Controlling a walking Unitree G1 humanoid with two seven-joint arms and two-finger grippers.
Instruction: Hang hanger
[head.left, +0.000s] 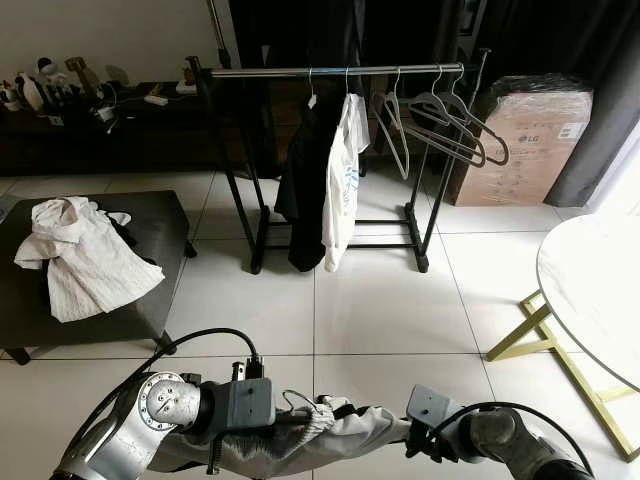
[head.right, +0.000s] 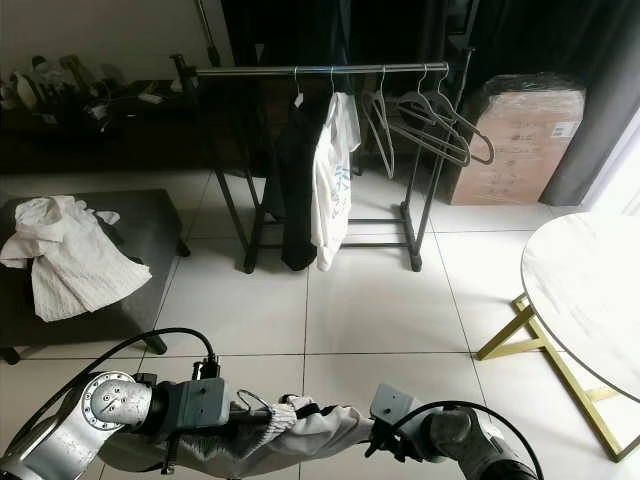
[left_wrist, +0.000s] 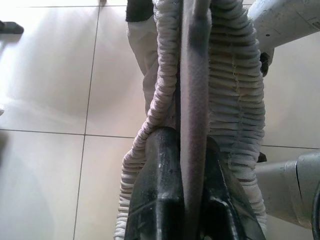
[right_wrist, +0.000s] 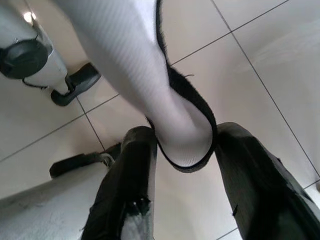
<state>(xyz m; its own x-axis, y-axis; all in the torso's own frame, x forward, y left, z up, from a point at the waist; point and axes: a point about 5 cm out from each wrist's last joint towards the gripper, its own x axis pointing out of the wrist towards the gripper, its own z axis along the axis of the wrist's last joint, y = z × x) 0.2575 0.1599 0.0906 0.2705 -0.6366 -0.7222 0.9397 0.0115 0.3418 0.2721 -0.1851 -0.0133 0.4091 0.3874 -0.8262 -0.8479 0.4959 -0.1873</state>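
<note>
A grey hanger (left_wrist: 194, 75) carries a bunched, ribbed white garment (head.left: 330, 432) low in front of me, between both arms. My left gripper (left_wrist: 189, 141) is shut on the hanger's bar, with cloth gathered around the fingers (left_wrist: 160, 200). My right gripper (right_wrist: 187, 131) is open, with the garment's black-trimmed end (right_wrist: 185, 150) loose between its two fingers. Ahead stands a black clothes rack with a metal rail (head.left: 330, 71). On it hang a black garment (head.left: 303, 180), a white shirt (head.left: 343, 180) and several bare hangers (head.left: 445, 125) toward its right end.
At the left, a dark ottoman (head.left: 165, 235) holds a crumpled white shirt (head.left: 85, 255). A round white table (head.left: 595, 285) on gold legs (head.left: 520, 335) stands at the right. Behind the rack are a wrapped cardboard box (head.left: 535, 140) and a cluttered dark sideboard (head.left: 100, 135). Tiled floor lies between me and the rack.
</note>
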